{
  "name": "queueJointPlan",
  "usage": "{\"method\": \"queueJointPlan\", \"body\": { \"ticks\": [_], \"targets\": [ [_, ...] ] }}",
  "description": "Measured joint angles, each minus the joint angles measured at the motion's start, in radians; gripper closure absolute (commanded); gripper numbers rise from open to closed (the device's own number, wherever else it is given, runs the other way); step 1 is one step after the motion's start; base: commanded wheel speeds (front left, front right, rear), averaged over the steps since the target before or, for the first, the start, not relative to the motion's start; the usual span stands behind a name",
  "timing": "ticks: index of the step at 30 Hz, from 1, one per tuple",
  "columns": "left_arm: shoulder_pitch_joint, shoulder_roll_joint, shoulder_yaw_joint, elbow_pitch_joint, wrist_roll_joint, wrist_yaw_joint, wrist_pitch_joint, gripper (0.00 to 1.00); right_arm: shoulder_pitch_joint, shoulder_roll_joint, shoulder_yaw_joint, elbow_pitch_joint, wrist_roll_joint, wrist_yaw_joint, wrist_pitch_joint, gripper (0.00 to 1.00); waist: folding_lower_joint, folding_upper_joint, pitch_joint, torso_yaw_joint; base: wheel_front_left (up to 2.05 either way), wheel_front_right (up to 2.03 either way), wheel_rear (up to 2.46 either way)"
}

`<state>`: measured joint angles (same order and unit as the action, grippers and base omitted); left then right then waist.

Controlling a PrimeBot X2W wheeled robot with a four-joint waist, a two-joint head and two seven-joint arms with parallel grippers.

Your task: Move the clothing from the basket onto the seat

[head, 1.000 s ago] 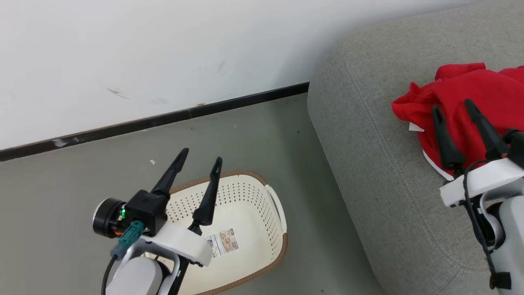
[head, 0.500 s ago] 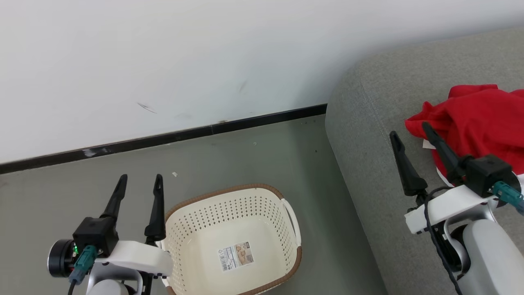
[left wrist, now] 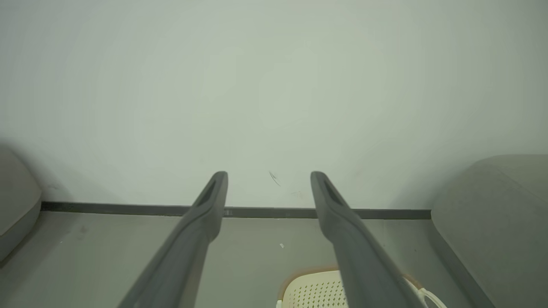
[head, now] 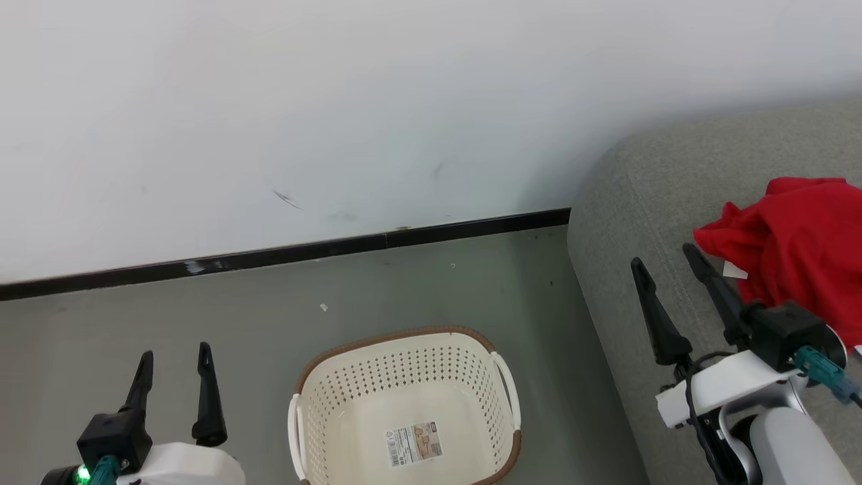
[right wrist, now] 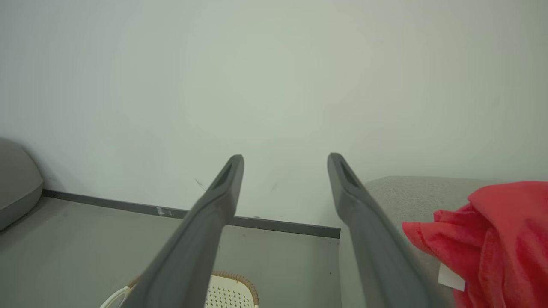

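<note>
The cream-white basket (head: 404,377) with a brown rim stands on the floor, holding just a barcode sticker (head: 412,443). Bright red clothing (head: 798,246) lies heaped on the grey seat (head: 646,202) at the right, a small white tag showing. My left gripper (head: 175,353) is open over the floor, left of the basket. Above the seat's left edge my right gripper (head: 663,256) is open and empty, just left of the clothing. In the right wrist view the clothing (right wrist: 501,239) sits right of my fingers (right wrist: 222,192); the left wrist view catches the basket rim (left wrist: 312,278).
A white wall (head: 337,101) with a black baseboard (head: 337,249) runs behind the basket. Green-grey floor (head: 438,289) lies between wall, basket and seat. Another grey rounded cushion (left wrist: 17,201) shows at the left in the wrist views.
The head view has tilted up and back, so everything sits lower. My left gripper has drawn out from over the basket to its left. My right gripper has pulled off the clothing leftward.
</note>
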<state>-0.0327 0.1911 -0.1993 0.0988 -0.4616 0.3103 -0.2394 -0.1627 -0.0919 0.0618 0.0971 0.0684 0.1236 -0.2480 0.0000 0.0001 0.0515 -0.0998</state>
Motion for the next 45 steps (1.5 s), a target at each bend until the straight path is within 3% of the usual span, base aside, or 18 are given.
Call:
{"method": "queueJointPlan", "body": {
  "ticks": [20,45],
  "targets": [
    [0.065,-0.002,-0.01,0.027,-0.005,-0.013,-0.005,0.0,0.178,0.039,-0.042,-0.025,-0.019,0.0,0.0,0.0,0.0,0.0,-0.074,0.058,0.0,0.0,0.0],
    [0.067,-0.002,-0.018,0.028,-0.001,-0.024,-0.008,0.0,0.226,0.05,-0.041,-0.057,-0.028,0.0,0.0,0.0,0.0,0.0,-0.079,0.077,0.0,0.0,0.0]
  ]
}}
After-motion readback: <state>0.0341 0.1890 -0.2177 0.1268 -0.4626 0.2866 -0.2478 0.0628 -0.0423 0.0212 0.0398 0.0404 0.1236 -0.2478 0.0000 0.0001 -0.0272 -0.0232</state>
